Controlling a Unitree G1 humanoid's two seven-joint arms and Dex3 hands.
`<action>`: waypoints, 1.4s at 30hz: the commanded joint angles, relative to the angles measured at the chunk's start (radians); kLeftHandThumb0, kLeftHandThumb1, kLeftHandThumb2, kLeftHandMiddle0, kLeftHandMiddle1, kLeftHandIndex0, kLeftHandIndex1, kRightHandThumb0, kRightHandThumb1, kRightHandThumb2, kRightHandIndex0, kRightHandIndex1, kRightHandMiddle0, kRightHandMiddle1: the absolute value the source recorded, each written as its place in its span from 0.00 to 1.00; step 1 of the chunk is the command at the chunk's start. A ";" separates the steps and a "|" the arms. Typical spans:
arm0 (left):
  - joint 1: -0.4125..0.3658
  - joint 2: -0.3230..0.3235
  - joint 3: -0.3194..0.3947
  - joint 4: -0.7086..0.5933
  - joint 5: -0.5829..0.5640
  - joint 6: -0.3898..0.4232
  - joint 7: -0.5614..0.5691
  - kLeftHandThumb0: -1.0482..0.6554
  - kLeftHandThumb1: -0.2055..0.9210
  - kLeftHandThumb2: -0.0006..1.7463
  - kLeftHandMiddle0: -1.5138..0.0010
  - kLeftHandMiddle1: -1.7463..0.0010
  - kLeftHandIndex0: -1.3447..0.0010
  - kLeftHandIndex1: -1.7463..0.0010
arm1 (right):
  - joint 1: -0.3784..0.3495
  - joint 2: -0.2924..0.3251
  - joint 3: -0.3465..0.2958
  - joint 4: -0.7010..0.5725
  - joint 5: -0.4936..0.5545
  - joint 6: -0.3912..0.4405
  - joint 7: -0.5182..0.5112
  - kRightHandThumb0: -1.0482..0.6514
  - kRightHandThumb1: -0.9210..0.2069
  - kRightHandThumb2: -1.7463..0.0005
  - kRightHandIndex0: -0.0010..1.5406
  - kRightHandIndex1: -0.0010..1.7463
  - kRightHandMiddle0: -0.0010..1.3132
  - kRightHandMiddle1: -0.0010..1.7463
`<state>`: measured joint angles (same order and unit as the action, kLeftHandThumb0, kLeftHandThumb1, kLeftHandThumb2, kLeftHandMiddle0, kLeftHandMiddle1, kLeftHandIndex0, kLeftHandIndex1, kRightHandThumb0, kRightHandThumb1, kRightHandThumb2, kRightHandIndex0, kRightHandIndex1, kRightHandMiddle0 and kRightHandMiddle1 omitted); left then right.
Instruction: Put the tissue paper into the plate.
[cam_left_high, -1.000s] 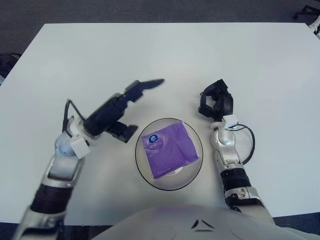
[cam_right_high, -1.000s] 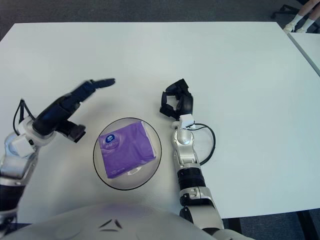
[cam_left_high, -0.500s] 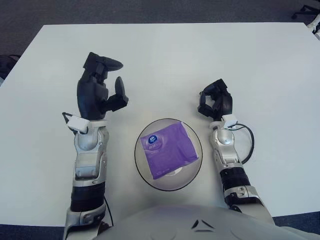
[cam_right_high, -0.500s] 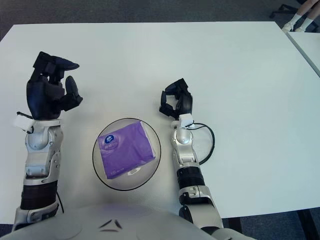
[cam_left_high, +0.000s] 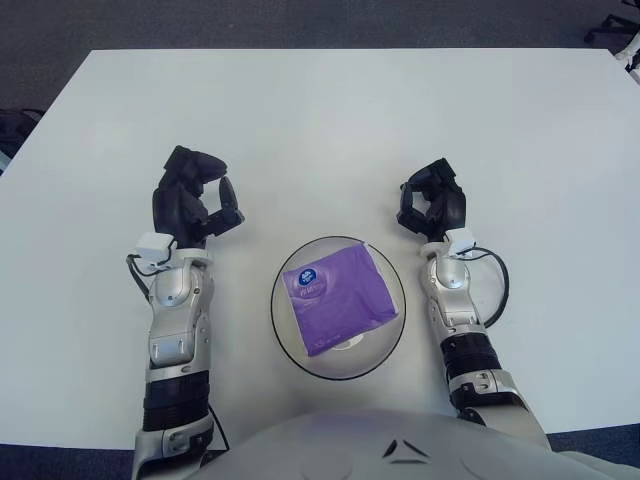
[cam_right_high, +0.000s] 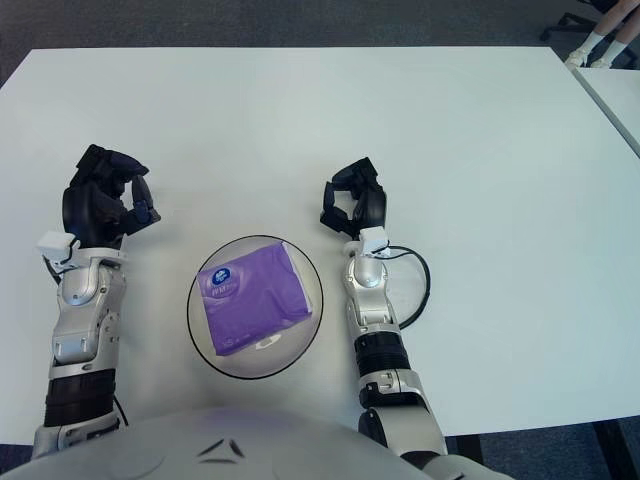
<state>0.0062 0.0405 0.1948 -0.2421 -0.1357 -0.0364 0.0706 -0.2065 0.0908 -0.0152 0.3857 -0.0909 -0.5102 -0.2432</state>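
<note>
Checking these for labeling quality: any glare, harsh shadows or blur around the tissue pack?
Left eye view: purple tissue pack sharp in the plate, soft shadows only, faint sheen on the white table. Right eye view: same; left hand and right hand crisp, no blur.

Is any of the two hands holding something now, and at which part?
Nothing is held. The left hand and right hand are curled and empty, either side of the plate; the tissue pack lies in it.
</note>
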 joint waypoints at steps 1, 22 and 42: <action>0.004 0.009 0.007 0.017 0.006 0.027 -0.001 0.34 0.49 0.74 0.16 0.00 0.56 0.00 | 0.080 -0.006 -0.005 0.103 -0.013 -0.005 -0.006 0.37 0.37 0.38 0.45 0.86 0.35 1.00; 0.057 0.021 -0.019 0.116 0.031 0.080 -0.031 0.31 0.38 0.83 0.13 0.00 0.49 0.00 | 0.091 -0.005 -0.005 0.103 -0.002 -0.025 0.006 0.37 0.36 0.38 0.45 0.85 0.35 1.00; 0.129 -0.036 -0.071 0.132 0.038 0.008 -0.033 0.31 0.39 0.82 0.12 0.00 0.49 0.00 | 0.104 -0.002 -0.005 0.094 0.010 -0.023 0.026 0.37 0.35 0.39 0.43 0.85 0.34 1.00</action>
<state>0.0922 0.0145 0.1368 -0.1486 -0.1061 -0.0385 0.0464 -0.2085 0.0943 -0.0151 0.3923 -0.0808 -0.5214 -0.2233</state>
